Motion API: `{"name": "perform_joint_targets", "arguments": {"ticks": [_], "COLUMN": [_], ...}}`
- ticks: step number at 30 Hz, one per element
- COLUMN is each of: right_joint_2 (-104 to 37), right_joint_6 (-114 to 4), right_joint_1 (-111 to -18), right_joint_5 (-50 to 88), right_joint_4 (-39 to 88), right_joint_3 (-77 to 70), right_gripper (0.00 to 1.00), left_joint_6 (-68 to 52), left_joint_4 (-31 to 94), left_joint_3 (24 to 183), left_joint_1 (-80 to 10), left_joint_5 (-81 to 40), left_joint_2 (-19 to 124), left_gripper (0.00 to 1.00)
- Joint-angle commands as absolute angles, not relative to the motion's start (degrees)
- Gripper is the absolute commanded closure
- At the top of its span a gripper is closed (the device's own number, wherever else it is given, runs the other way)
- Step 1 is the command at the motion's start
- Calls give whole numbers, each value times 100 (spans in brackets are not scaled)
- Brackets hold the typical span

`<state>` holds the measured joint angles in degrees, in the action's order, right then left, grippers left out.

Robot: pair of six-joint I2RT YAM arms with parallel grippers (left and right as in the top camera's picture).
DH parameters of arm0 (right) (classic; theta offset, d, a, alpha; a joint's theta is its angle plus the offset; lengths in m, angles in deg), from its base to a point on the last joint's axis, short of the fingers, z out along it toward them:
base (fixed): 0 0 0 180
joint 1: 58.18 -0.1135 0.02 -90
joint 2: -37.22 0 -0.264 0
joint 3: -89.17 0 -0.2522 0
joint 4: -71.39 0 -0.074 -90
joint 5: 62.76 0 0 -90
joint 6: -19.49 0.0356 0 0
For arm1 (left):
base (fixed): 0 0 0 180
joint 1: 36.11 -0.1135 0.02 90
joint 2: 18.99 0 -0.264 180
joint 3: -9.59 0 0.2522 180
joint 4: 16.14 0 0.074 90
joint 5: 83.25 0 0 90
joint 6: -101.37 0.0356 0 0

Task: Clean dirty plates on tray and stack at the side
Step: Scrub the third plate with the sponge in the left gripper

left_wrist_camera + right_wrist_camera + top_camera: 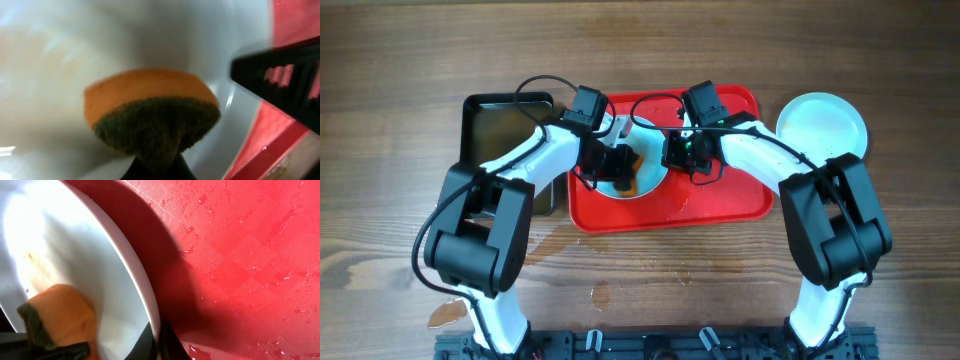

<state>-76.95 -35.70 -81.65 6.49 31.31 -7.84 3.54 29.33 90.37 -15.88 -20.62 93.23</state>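
Note:
A pale plate (642, 172) lies on the red tray (720, 205). My left gripper (618, 165) is shut on an orange and green sponge (150, 112), which presses on the plate's inside (60, 60). My right gripper (678, 152) is shut on the plate's rim (145, 297), one finger on each side. The sponge also shows in the right wrist view (60, 315), with small brown specks on the plate (30, 257). Another plate (823, 125) sits on the table to the right of the tray.
A black tray (505, 125) stands left of the red tray, partly under my left arm. The red tray's floor (240, 255) is wet with droplets. A wet patch (610, 293) lies on the wooden table in front.

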Motion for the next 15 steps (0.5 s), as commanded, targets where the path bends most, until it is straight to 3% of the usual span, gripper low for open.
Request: {"name": "perform_joint_targets", "arguments": {"ticks": [1,5,8,12,13,15], "right_joint_2": [-7830,-7830,-7830,-7830,-7830,-7830], "right_joint_6": [-3596,-3598,-3600,-3600,-3598,-3596], "right_joint_1": [-8180,-8180,-8180,-8180,-8180,-8180], "right_joint_5": [570,572,574,572,570,568], "right_joint_4": [3111,3109,3129,3126,3126,3129], "right_joint_3": [-819,-819,-819,-819,-819,-819], "right_gripper": [96,96,96,96,96,96], "left_joint_6": [260,-800,-1261,-1283,-435,277], "left_joint_4": [2172,1289,2037,3888,4205,4150], "left_joint_3": [8904,8904,8904,8904,8904,8904], "left_joint_1": [-1826,-2082,-2080,-2010,-2010,-2017], "left_joint_5": [-1940,1144,1579,-1,-1313,-2436], "left_joint_2": [9535,9535,9535,9535,9535,9535], "left_gripper": [96,96,96,96,96,96]}}
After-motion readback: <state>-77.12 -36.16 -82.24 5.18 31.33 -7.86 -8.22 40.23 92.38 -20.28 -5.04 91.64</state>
